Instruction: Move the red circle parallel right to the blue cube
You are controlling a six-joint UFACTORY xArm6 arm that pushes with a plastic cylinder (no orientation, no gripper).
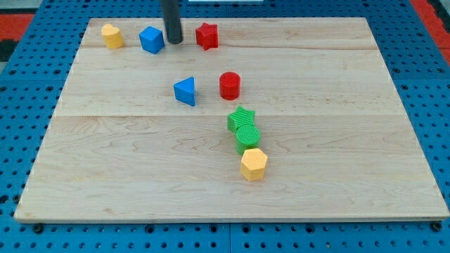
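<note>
At the view's top left of our pale wooden counter [126,176] stands a yellow, roughly heart-shaped block [112,35], and just to its right sits the blue cube [151,39]. Our straight dark rod comes down from the view's top edge, and my tip [173,41] rests on the wood just beside the blue cube's right side, between that cube and the red star-shaped block [207,36]; whether it touches the cube we cannot tell. We carry no pincer on this arm, so there is none to call apart or together.

Lower, toward the middle of the counter, lies a blue triangular block [185,91], and near its right stands the red circle [230,85], a short red cylinder, apart from the triangle and well below my tip. Below the red circle, a green star-shaped block [241,117] touches a green ribbed round block [247,135], which in turn touches a yellow hexagonal block [254,164] at the chain's lower end. Blue pegboard [28,70] surrounds the counter.
</note>
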